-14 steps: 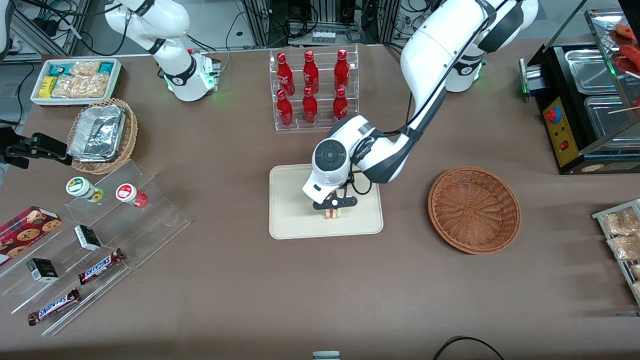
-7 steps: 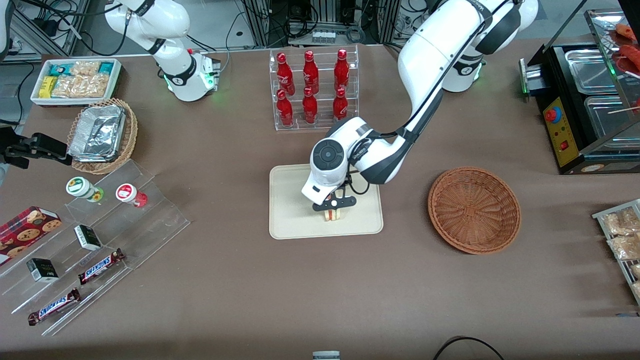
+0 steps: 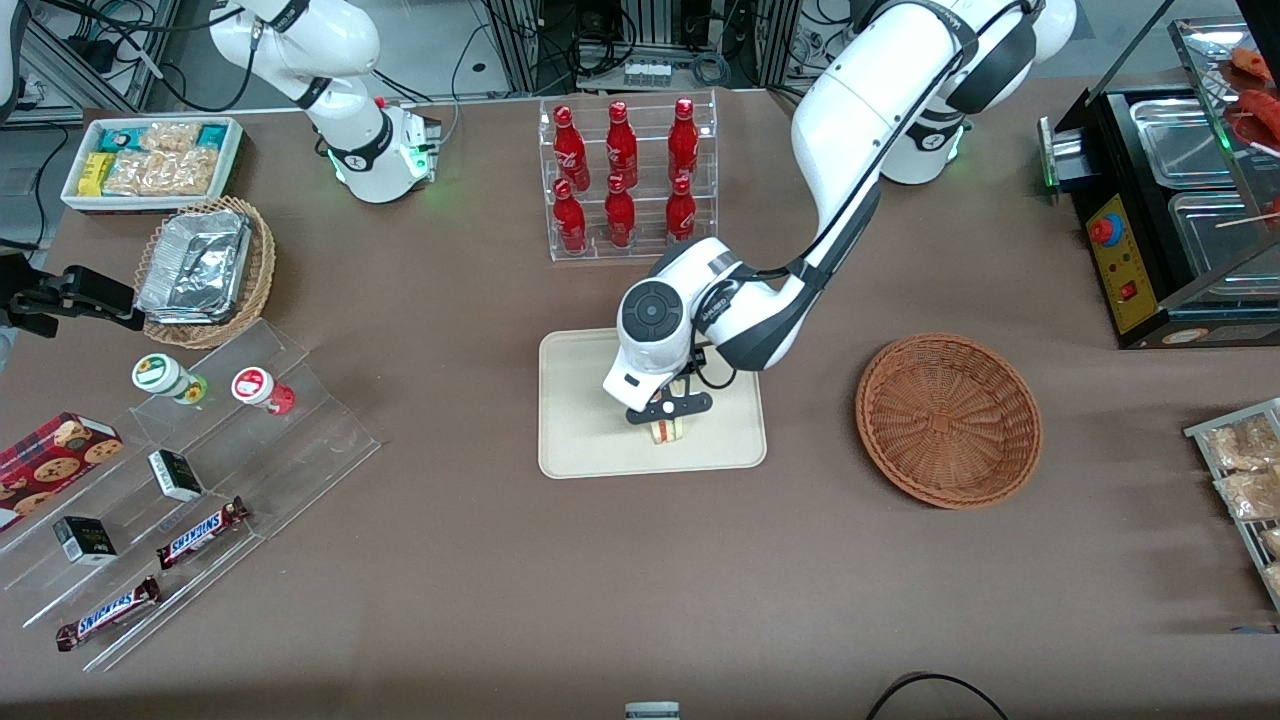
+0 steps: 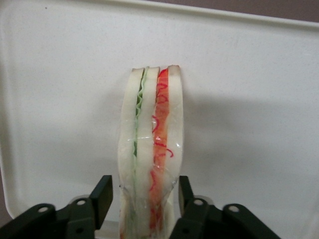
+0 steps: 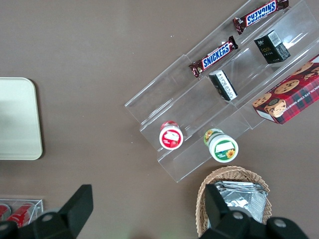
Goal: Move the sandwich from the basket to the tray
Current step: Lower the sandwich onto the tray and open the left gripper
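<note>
The gripper [image 3: 668,408] hangs low over the tray [image 3: 580,440], its two fingers [image 4: 102,196] spreading open around the sandwich [image 4: 150,149] at its flat bread faces, cut edge with the filling showing, while the basket [image 3: 948,418] sits bare nearby toward the working arm's end of the table. The sandwich looks light and soft, in clear wrap that may be slippery. Holding it gently across the bread faces seems right, as a hard squeeze would likely crush it.
</note>
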Controlling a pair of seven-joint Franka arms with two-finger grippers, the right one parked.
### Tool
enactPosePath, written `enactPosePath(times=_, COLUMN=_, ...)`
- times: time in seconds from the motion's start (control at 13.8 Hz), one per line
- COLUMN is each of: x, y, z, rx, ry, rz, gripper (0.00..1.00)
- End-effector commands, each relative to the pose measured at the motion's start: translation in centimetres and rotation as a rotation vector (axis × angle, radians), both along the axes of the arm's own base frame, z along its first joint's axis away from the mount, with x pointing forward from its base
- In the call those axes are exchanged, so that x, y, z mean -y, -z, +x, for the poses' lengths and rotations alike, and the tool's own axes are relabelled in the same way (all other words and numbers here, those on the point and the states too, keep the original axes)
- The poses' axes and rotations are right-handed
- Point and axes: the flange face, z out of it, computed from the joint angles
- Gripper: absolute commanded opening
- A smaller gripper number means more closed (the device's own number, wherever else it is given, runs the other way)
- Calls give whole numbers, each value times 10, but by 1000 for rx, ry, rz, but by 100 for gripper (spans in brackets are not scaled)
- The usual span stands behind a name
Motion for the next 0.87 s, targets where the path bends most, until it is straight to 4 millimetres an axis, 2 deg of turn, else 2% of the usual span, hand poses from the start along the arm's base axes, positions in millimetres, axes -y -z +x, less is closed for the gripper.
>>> enactPosePath(times=0.0, x=5, y=-25, z=8, rx=32, ry=-20, rz=3, gripper=100)
enactPosePath(times=0.29, x=-4, y=-98, z=9, rx=56, ry=-11, rz=11, gripper=100)
enactPosePath(times=0.51, x=-12, y=-141, z=6, rx=66, ry=16, rz=18, gripper=100)
enactPosePath(times=0.72, x=-34, y=-169, z=15, rx=54, ry=97, rz=21, gripper=100)
enactPosePath(times=0.8, x=-51, y=-183, z=25, rx=42, ry=124, rz=14, gripper=100)
